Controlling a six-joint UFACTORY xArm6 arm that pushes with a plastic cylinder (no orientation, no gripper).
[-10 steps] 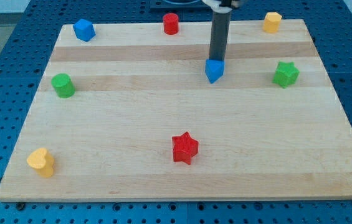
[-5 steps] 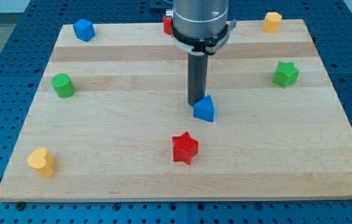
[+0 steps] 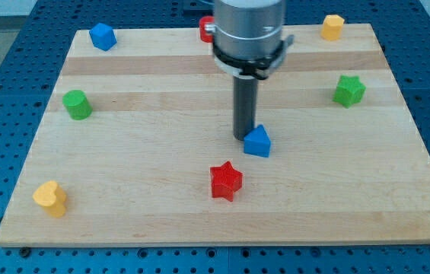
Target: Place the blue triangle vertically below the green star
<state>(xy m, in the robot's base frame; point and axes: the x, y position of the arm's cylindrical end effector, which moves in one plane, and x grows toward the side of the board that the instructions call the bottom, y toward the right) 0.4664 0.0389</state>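
Note:
The blue triangle (image 3: pixel 258 141) lies near the middle of the wooden board (image 3: pixel 123 175), a little above and right of the red star (image 3: pixel 226 181). My tip (image 3: pixel 244 137) stands right against the triangle's upper left side. The green star (image 3: pixel 348 90) sits at the view's right, well above and to the right of the blue triangle.
A blue block (image 3: pixel 103 36) sits at the top left, a red cylinder (image 3: pixel 206 29) at the top middle partly behind the arm, a yellow block (image 3: pixel 332 27) at the top right, a green cylinder (image 3: pixel 77 104) at the left, a yellow heart (image 3: pixel 51 198) at the bottom left.
My tip and the blue triangle have moved from the upper middle of the board down toward the view's bottom, then slightly right. The other blocks have not moved.

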